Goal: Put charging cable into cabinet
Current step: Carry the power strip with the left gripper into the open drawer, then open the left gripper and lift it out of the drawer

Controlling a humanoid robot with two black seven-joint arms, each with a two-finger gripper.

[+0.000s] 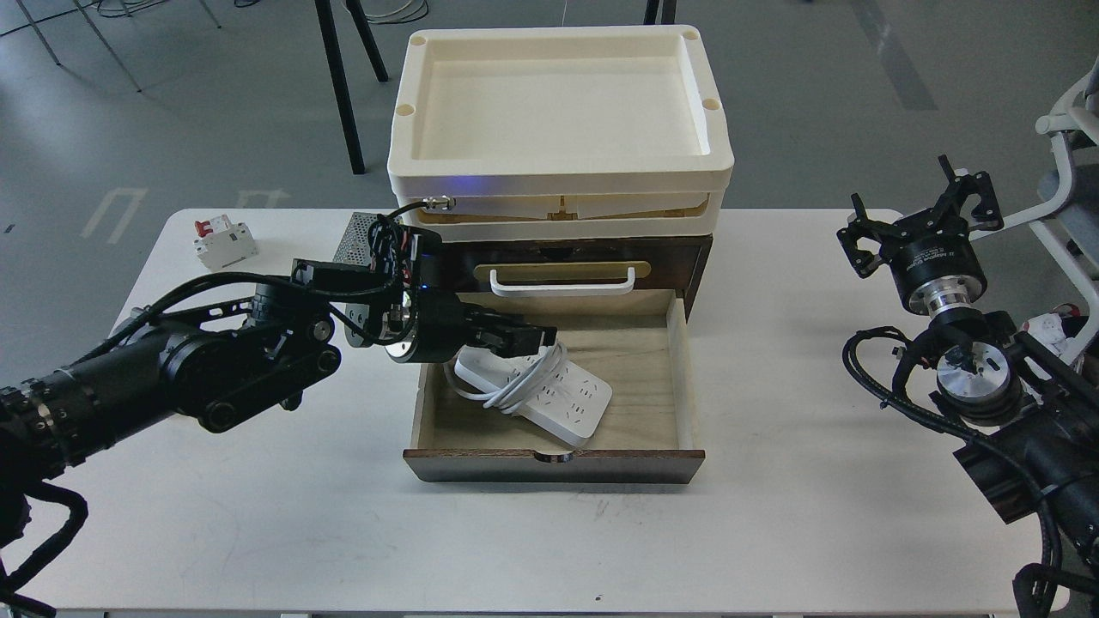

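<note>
The charging cable, a flat white power strip with its cord looped around the middle, lies slanted on the floor of the open light-wood drawer [640,378]. The drawer belongs to the dark brown cabinet [678,257], which has a brass plate and a white handle [562,283]. My left gripper [537,336] hovers just above the strip's cord loop at the drawer's back left. Its fingers look parted and hold nothing. My right gripper [923,202] is raised at the far right with its fingers spread, empty.
Cream plastic trays [558,172] are stacked on the cabinet. A perforated metal power-supply box [359,233] and a small white breaker with a red switch [223,238] sit on the white table [773,515] at back left. The drawer's dark front panel [554,468] faces me.
</note>
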